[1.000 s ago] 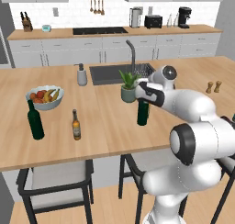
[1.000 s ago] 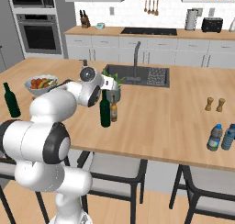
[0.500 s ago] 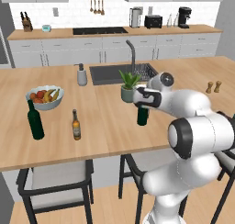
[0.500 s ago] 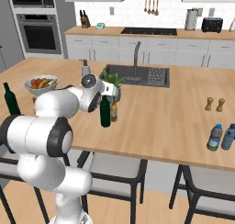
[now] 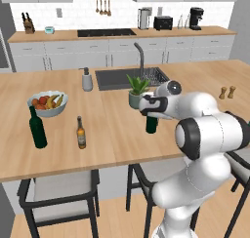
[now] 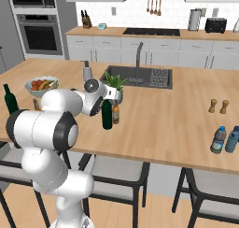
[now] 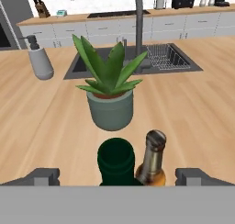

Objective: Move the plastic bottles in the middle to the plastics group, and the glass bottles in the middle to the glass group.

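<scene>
Wood tabletop (image 5: 117, 134) of the kitchen island carries everything, sink (image 5: 128, 78) with faucet set in its far side. White arm reaches over the middle, end effector (image 7: 117, 176) spread wide, fingertips (image 7: 43, 176) low at either side of the hand view with the middle bottles between them, pinching nothing, contact not clear. Middle glass pair: tall dark green wine bottle (image 6: 107, 115) upright, long neck, its open mouth just ahead of the hand camera; brown beer bottle (image 6: 115, 114) touching or just beside it on the right, about three quarters as tall, metal cap seen in hand view; no label readable on either. Just behind them a potted plant (image 7: 110, 92), grey-green pot holding spiky green leaves. Glass group sits at the left end of the tabletop: second dark green wine bottle (image 5: 37, 129) and small amber beer bottle (image 5: 81, 133) with a pale label, print too small to read, the two near each other but apart. Just behind that group a white fruit bowl (image 5: 48, 103) holds bananas and red and orange fruit. Grey soap dispenser (image 5: 87, 80) with pump stands beside the sink's left edge. Far right end: two blue-capped plastic bottles (image 6: 224, 139) side by side near the front edge, labels unreadable; salt and pepper shakers (image 6: 218, 105) further back.
</scene>
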### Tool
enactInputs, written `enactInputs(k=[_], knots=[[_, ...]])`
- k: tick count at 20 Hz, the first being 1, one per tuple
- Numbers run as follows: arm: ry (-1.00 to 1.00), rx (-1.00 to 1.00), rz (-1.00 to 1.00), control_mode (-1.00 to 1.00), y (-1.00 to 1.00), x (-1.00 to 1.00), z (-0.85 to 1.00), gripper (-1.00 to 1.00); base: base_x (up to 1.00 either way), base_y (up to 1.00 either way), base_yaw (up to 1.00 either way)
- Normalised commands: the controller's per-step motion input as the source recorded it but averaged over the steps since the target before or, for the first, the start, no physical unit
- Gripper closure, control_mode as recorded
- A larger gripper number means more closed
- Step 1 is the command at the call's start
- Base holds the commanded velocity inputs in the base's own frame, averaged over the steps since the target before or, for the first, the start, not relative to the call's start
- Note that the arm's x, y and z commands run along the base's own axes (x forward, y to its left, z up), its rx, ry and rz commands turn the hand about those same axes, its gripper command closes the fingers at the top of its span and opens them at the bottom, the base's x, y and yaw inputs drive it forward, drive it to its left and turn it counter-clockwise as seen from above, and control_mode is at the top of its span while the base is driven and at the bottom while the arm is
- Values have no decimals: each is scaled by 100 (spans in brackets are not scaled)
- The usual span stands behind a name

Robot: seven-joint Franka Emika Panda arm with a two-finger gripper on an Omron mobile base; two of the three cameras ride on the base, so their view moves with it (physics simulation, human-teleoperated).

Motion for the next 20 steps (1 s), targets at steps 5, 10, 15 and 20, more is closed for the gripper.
enactInputs(k=[5, 10, 15, 20], knots=[[0, 0, 0, -100, 0, 16, -2, -100, 0, 0, 0], [0, 0, 0, -100, 0, 10, 0, -100, 0, 0, 0], [0, 0, 0, -100, 0, 1, 0, -100, 0, 0, 0], [0, 0, 0, -100, 0, 0, 0, -100, 0, 0, 0]])
